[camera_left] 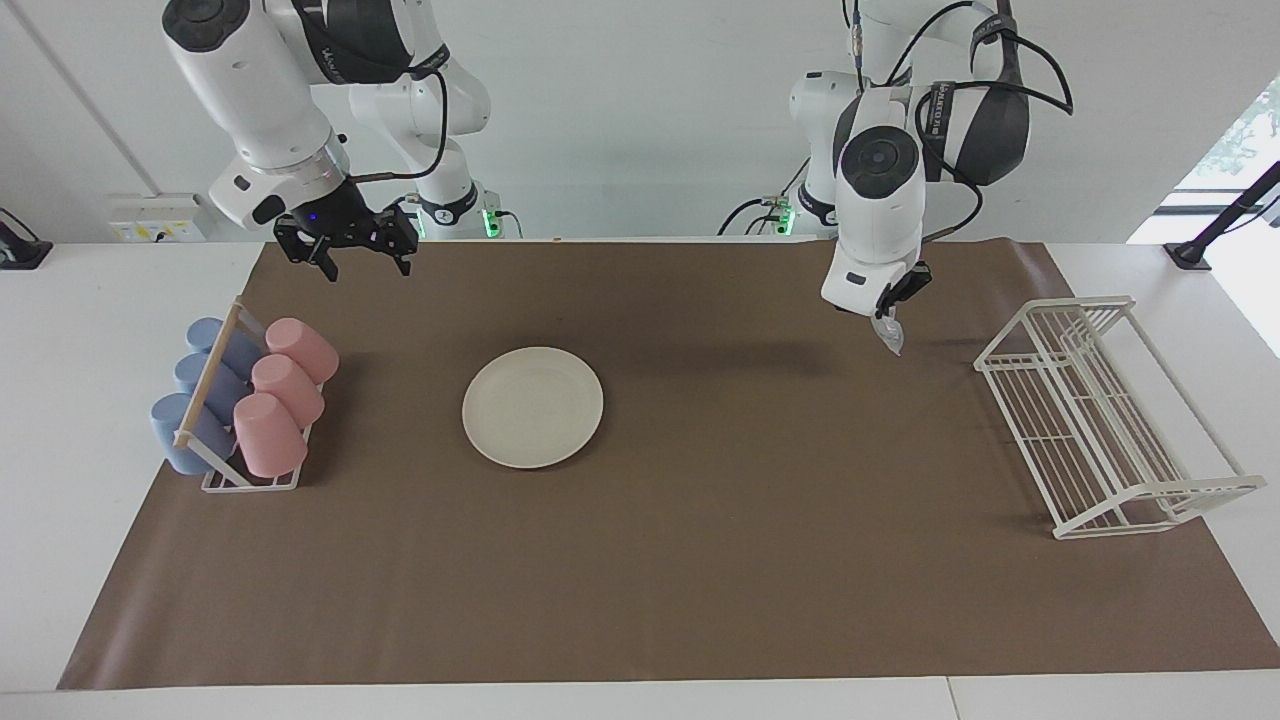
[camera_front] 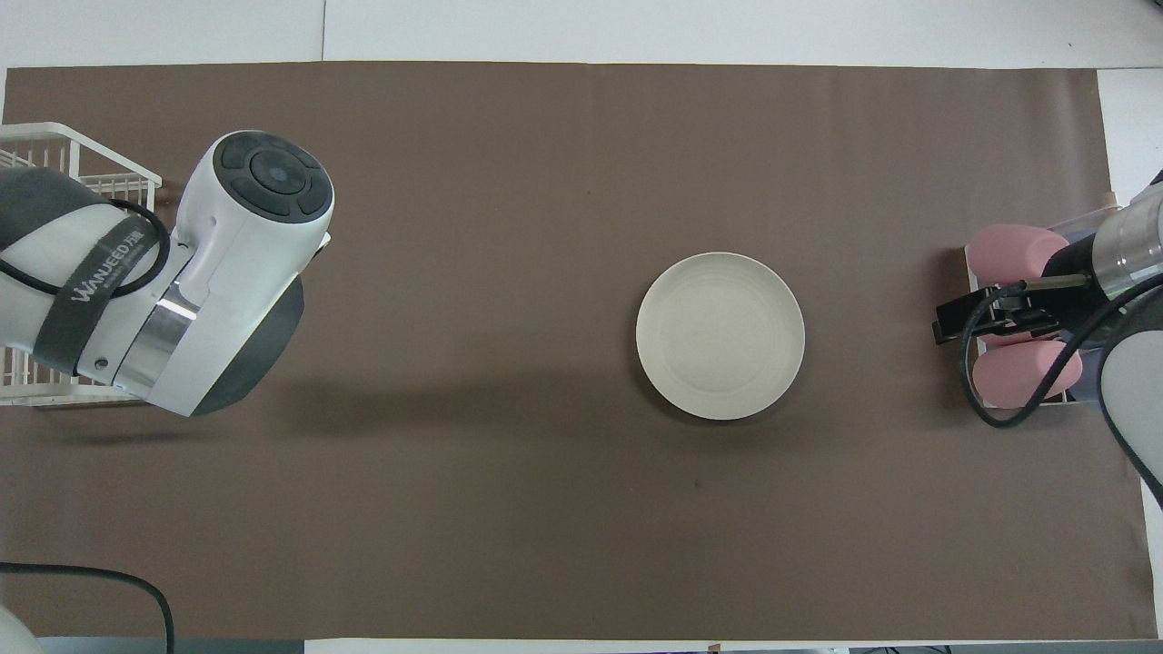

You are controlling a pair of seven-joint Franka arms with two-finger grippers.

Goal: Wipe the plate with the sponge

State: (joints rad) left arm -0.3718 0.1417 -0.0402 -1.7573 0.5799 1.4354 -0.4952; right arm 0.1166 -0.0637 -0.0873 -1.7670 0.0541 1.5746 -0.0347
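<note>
across the table (camera_left: 120, 290) lies a brown mat (camera_left: 700, 560) that covers most of the top. toward the left arm's end of the mat stands a white wire rack (camera_left: 1100, 420), and toward the right arm's end sits a cup holder (camera_left: 222, 400) with pink cups (camera_left: 285, 385) and blue cups (camera_left: 200, 385) lying in it on their sides. the plate (camera_left: 533, 407), round and cream, lies flat on the mat between the two, nearer the cup holder than the wire rack, with nothing on it and nothing touching it.

the left gripper (camera_left: 893, 305) hangs in the air over the mat, between the plate and the wire rack and closer to the rack; its fingers are pinched on a small scrap of clear plastic that dangles below them, clear of the mat. from overhead the arm's own body hides both the gripper and the plastic. the right gripper (camera_left: 346, 240) waits in the air over the mat's edge by the cup holder, its fingers spread apart with nothing between them, well apart from the plate.
</note>
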